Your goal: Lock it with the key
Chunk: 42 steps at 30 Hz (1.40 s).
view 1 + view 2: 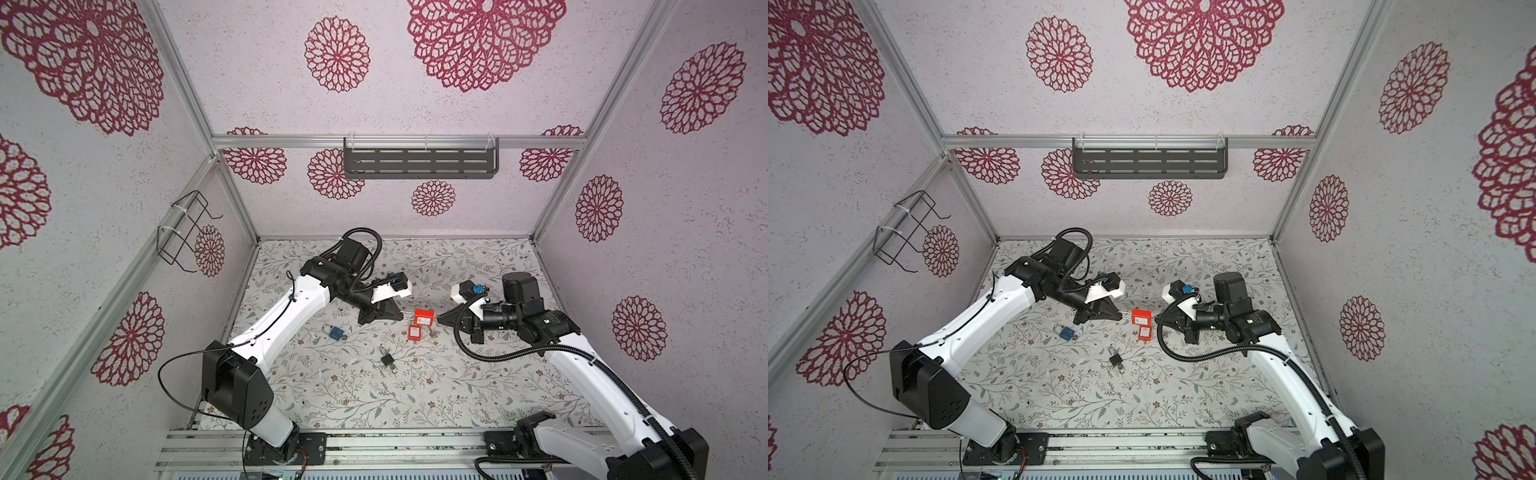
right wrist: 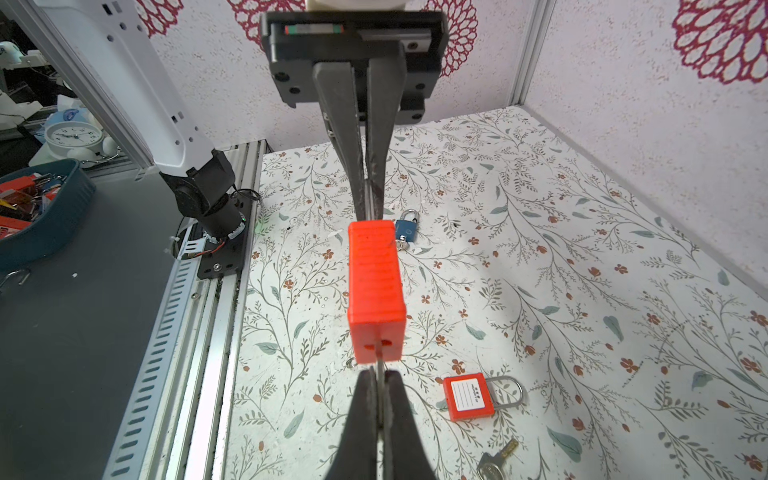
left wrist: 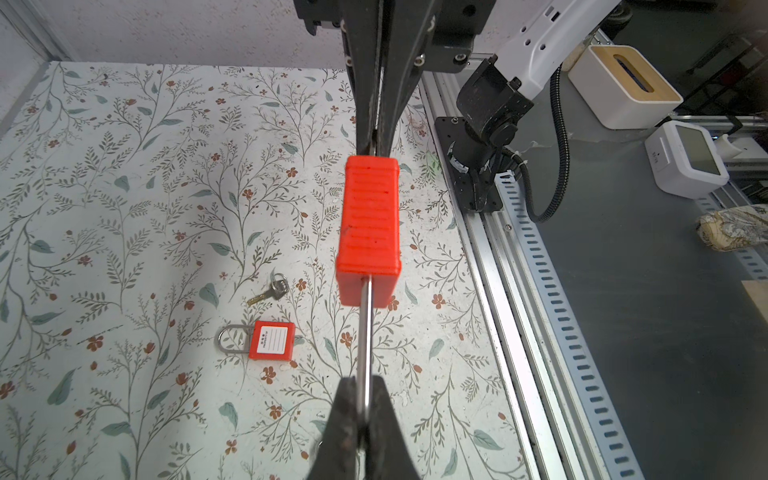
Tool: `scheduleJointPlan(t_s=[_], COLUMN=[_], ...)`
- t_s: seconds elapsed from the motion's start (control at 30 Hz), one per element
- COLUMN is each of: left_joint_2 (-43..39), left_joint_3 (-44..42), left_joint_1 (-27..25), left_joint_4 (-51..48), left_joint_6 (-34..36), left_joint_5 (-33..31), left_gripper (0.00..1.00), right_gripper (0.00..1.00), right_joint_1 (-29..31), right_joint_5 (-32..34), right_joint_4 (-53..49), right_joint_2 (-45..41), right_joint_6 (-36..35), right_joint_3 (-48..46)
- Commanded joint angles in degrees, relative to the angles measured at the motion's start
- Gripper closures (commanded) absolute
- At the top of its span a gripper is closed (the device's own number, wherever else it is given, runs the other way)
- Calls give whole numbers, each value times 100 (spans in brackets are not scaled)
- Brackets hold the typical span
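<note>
Noted at centre frame in both top views: red padlock (image 1: 424,318) held aloft between left gripper (image 1: 402,317) and right gripper (image 1: 439,319). Left wrist view: pinched tight on the steel shackle (image 3: 365,332). Right wrist view: pressed together on the thin key (image 2: 380,369) entering the lock's base.

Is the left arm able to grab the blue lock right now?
Probably not yet. The left gripper is shut on the shackle of the raised red padlock, whose key the right gripper pinches. The blue padlock lies nearby on the table with nothing covering it.
</note>
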Motion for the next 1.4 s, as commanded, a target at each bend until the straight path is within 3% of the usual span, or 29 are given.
scheduleJointPlan(t_s=[0.0,0.4,0.87,1.03,1.37], left_joint_2=[-265,-186,-354,-466,-535], left_joint_3=[-8,62,-47,-131,-223], left_joint_1=[88,89,87,85,109], left_joint_4=[-148,-211,-85,27,-8], left_joint_6=[-12,-25,50,38,66], left_joint_5=[98,152,-211,-294,-369], left_gripper=[100,100,100,100,100], right_gripper=[100,100,100,100,100], right_joint_1=[-214,-211,-226,-234,-248], right_joint_5=[506,968,670,581,796], right_joint_4=[-199,141,-309,-782,-523], right_joint_2=[-212,-541,-214,27,-270], right_joint_6=[-95,-548,-33,-146,-190], right_joint_3=[92,-84,124,288,98])
